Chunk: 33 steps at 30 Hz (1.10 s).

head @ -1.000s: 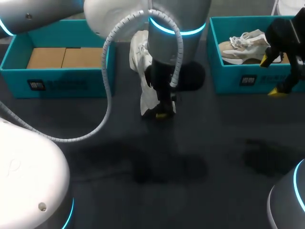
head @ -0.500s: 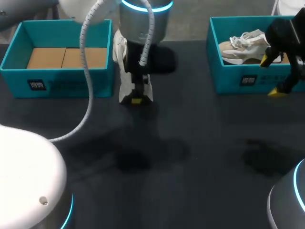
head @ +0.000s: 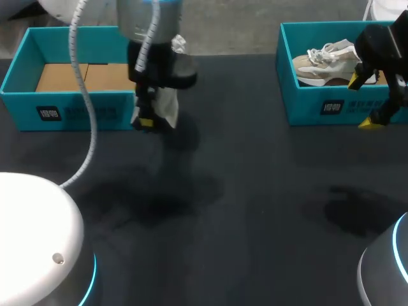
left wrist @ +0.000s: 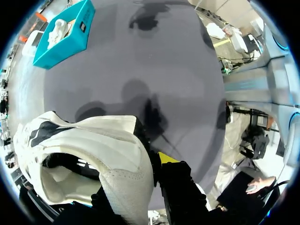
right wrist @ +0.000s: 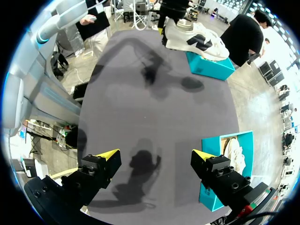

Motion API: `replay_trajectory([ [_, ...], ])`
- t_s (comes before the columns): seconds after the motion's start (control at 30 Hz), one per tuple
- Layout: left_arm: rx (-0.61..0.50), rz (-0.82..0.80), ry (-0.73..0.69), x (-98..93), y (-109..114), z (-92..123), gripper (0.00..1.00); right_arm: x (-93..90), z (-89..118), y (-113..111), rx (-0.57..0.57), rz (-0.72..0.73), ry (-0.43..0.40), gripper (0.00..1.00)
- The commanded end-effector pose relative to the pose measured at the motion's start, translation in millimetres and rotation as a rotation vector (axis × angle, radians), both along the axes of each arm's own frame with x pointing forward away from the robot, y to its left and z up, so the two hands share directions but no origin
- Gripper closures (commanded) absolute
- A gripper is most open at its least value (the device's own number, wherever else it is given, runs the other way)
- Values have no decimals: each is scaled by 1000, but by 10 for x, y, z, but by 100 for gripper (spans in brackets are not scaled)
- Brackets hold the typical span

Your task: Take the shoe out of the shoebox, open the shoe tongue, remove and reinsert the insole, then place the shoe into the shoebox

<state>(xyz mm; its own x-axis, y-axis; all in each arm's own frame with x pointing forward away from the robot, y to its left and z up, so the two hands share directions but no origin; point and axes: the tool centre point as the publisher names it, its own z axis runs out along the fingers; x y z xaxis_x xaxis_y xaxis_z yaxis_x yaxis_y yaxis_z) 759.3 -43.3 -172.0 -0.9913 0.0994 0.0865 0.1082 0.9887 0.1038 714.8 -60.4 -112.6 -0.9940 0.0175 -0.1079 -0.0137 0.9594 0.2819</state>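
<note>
Head view: the left arm comes in from 11 o'clock, and the left gripper [head: 152,118] pinches a white shoe [head: 167,105] with black markings. The shoe hangs clear of the dark counter [head: 255,191], just beside the right end of the left shoebox [head: 70,113], at about 10 o'clock from the counter's middle. That teal box holds only a cardboard liner [head: 83,76].

At 2 o'clock stands the right shoebox [head: 319,105], also teal, with a second shoe [head: 325,60] lying inside. The right gripper [head: 363,102] hovers at that box's front right corner, its fingers spread wide with nothing between them.

In the left wrist view the white shoe fills the space against the gripper. One yellow fingertip [left wrist: 166,157] presses on its outer side, and the other finger is hidden by the shoe.

In the right wrist view the two yellow tips stand well apart above bare counter, with the right shoebox just beside one finger and the held shoe far ahead.
</note>
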Motion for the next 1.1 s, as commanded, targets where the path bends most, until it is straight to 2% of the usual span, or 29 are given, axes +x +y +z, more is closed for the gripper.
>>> replay_trajectory([
  [0.03, -98, -2, 29, 154, 252, -22, 100, 23, 2, 12, -4, 0, 5, 0],
  [0.27, -90, -83, 52, 348, 465, -123, 100, 23, 2, 12, -4, 0, 5, 0],
  [0.57, -108, -15, 45, 698, 849, -84, 100, 23, 2, 12, -4, 0, 5, 0],
  [0.77, -82, -54, 2, 870, 1072, -107, 100, 23, 2, 12, -4, 0, 5, 0],
  [1.1, -72, -9, 32, 1141, 1516, -112, 100, 23, 2, 12, -4, 0, 5, 0],
])
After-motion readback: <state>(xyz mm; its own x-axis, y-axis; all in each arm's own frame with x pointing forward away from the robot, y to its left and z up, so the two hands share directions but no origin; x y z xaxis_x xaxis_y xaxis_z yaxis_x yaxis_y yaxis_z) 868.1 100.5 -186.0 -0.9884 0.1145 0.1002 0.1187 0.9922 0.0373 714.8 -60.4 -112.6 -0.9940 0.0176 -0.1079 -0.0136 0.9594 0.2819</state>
